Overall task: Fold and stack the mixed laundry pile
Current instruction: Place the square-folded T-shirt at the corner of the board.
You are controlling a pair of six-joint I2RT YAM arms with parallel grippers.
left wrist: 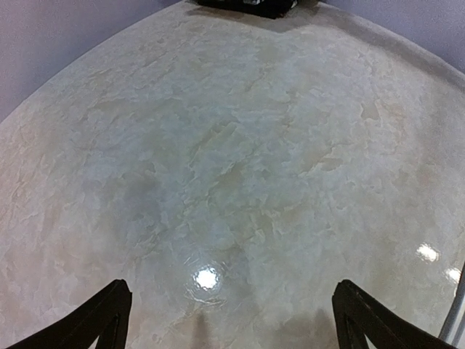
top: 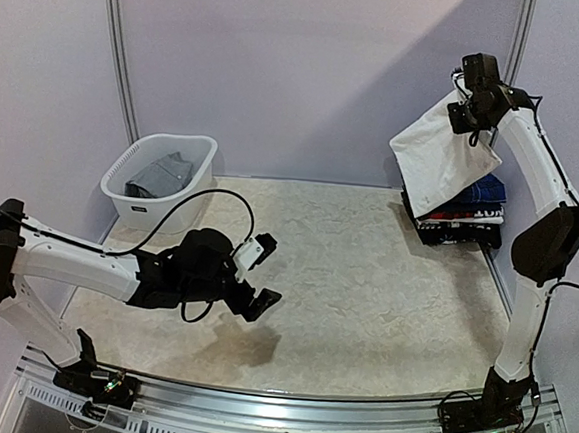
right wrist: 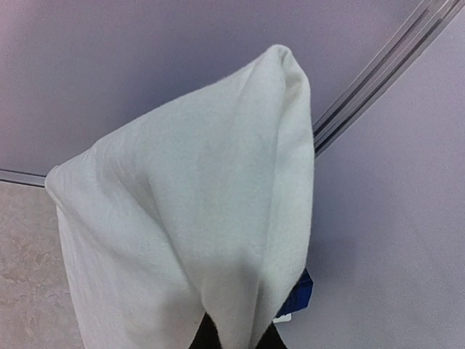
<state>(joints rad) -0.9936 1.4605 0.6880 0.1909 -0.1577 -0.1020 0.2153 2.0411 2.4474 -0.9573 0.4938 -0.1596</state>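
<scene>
At two o'clock, the right gripper (top: 465, 115) is clamped on the folded white shirt (top: 439, 163), which hangs just over the stack of folded clothes (top: 467, 212). I'd lower it flat and square onto that pile before letting go, or it may slide off. The left gripper (top: 265, 272) hovers at eight o'clock, jaws apart and empty, well clear. At ten o'clock the basket (top: 145, 208) holds a grey garment (top: 162, 174).

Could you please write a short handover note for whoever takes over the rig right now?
Left gripper: jaws open, empty, above the table, near left.
Right gripper: shut on the folded white garment, held high over the stack of folded clothes at the far right.
Done: several garments stacked.
To do: lay the white garment on the stack; fold the grey garment lying in the white basket, far left.
</scene>
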